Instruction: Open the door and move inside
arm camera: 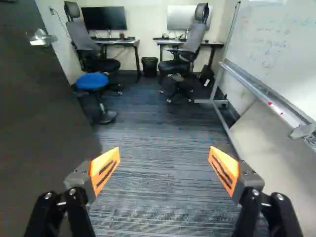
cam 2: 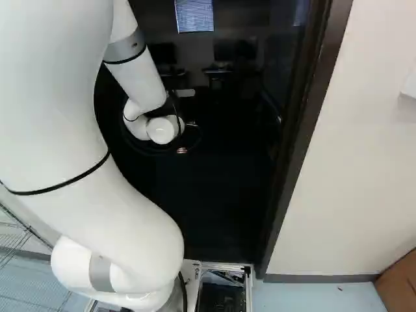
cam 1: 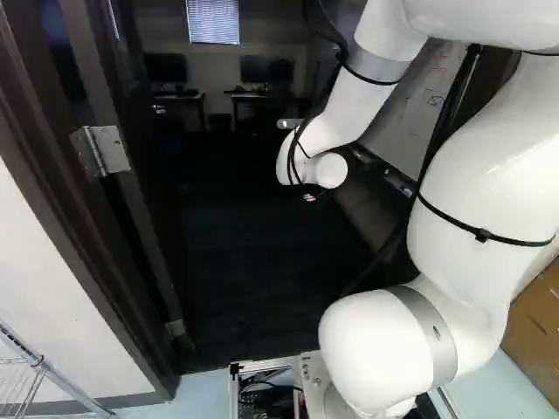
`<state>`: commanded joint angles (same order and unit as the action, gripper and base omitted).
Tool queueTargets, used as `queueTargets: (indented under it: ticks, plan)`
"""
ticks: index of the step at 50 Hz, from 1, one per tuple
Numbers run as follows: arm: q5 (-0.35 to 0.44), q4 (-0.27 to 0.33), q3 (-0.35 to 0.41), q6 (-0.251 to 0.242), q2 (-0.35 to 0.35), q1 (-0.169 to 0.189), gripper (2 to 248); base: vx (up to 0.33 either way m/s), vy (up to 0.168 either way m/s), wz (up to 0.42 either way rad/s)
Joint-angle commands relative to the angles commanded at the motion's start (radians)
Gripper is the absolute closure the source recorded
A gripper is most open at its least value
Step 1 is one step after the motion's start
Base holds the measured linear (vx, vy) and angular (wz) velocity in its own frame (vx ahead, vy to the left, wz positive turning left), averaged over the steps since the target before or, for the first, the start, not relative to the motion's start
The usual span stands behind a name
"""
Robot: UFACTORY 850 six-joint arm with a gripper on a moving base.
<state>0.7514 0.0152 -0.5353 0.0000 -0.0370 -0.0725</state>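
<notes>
Arm, white, rises from its joint at the foot of both base views, beside the metal frame of the base, which we place on pale blue floor just before the doorway. Near the base we log a wire shelf at the lower left of the left base view and a cardboard box at the lower right of the right base view. The dark door frame borders the opening.

The door is already open, hinge at the left of the left base view; its leaf stands to one side of the gripper, with the metal handle farther along. In the wrist view we read the gripper as spread wide, orange pads well apart above striped carpet.

On the gripper's other side stands a whiteboard on a metal stand. Deeper in the room, we note a blue stool near the door, then two office chairs, a black bin between two desks, and two monitors by the far wall.
</notes>
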Motion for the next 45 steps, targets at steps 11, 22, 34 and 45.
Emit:
queueTargets:
  ticks: [11, 22, 34, 45]
  plan:
    - [0.000, 0.000, 0.000, 0.000, 0.000, 0.000, 3, 0.172, 0.003, 0.003]
    - [0.000, 0.000, 0.000, 0.000, 0.000, 0.000, 3, 0.172, 0.004, 0.000]
    - [0.000, 0.000, 0.000, 0.000, 0.000, 0.000, 3, 0.176, 0.004, -0.003]
    - [0.000, 0.000, 0.000, 0.000, 0.000, 0.000, 3, 0.173, 0.008, -0.003]
